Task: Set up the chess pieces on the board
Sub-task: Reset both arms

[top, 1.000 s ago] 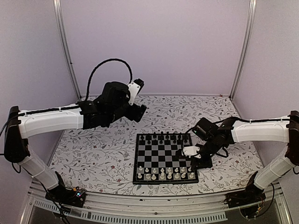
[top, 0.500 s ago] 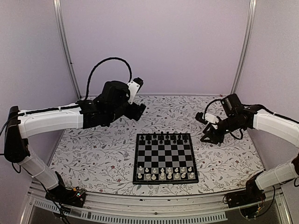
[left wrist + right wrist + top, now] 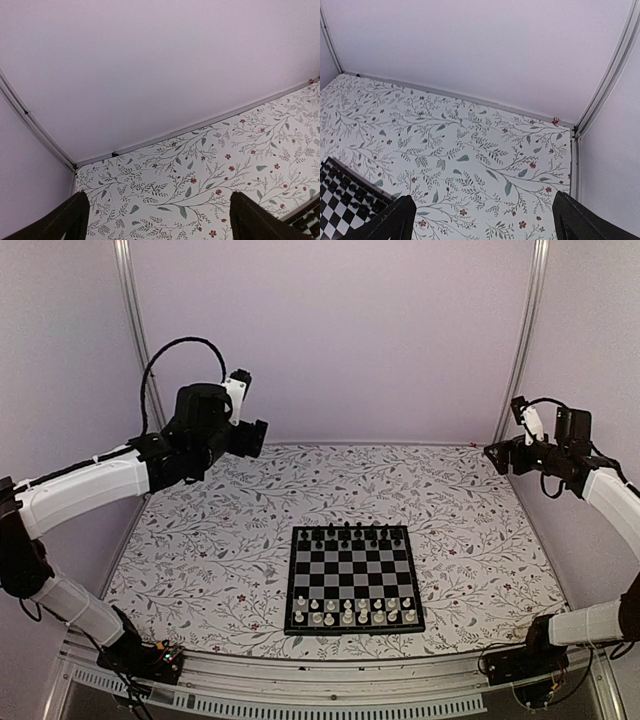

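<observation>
Overhead and wrist views of the two-arm workcell. The board [image 3: 350,580] lies flat on the floral-patterned worktop [image 3: 220,540], near the front edge and slightly right of centre, well apart from both arms. The black chess pieces [image 3: 350,534] stand in line along the board's far edge; the cream-white chess pieces [image 3: 350,612] stand along its near edge, on the side of the arm bases. The left end effector [image 3: 248,433] hangs high over the far-left part of the worktop, close to the back wall [image 3: 330,330], with a black cable [image 3: 170,350] looping above its wrist. In the left wrist view its fingers [image 3: 65,220] stand wide apart at the lower corners, released and holding nothing, with only the patterned surface between them and a corner of the board just showing at the lower right. The right end effector [image 3: 500,455] hangs high at the far-right side, beside the right wall. In the right wrist view its fingers [image 3: 395,220] are likewise spread wide and empty, and the board's far corner with a few black pieces appears at the lower left
</observation>
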`<state>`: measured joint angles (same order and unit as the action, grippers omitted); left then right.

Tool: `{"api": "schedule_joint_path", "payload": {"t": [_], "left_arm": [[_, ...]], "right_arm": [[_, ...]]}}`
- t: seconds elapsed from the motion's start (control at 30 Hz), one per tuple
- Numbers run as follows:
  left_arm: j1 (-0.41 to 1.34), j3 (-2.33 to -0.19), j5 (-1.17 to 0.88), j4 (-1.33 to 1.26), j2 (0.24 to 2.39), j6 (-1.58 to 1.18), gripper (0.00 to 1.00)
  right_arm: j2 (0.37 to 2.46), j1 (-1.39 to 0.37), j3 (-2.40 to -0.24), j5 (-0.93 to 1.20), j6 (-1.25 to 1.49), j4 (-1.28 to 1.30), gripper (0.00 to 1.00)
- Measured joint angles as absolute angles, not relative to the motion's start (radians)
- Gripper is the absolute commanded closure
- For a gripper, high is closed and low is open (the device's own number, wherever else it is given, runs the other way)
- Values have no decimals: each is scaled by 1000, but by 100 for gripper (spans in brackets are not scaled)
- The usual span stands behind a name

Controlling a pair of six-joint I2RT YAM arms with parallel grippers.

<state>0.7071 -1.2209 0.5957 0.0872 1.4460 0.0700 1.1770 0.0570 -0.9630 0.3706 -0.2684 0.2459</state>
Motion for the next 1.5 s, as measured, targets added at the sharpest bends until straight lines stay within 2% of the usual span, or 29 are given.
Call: {"api": "schedule_joint_path", "payload": {"t": [0.47, 0.87, 1.5], "left_arm": [[459, -1257, 508, 128, 1293, -13, 1], [451, -1257, 404, 204, 1268, 8, 1], [450, -1258, 354, 235, 1258, 38, 1]], "right_arm": [[1089, 65, -1168, 255, -93, 115, 1], [1066, 65, -1168, 258, -63, 104, 1], [1060, 65, -1150, 284, -63, 104, 1]]}}
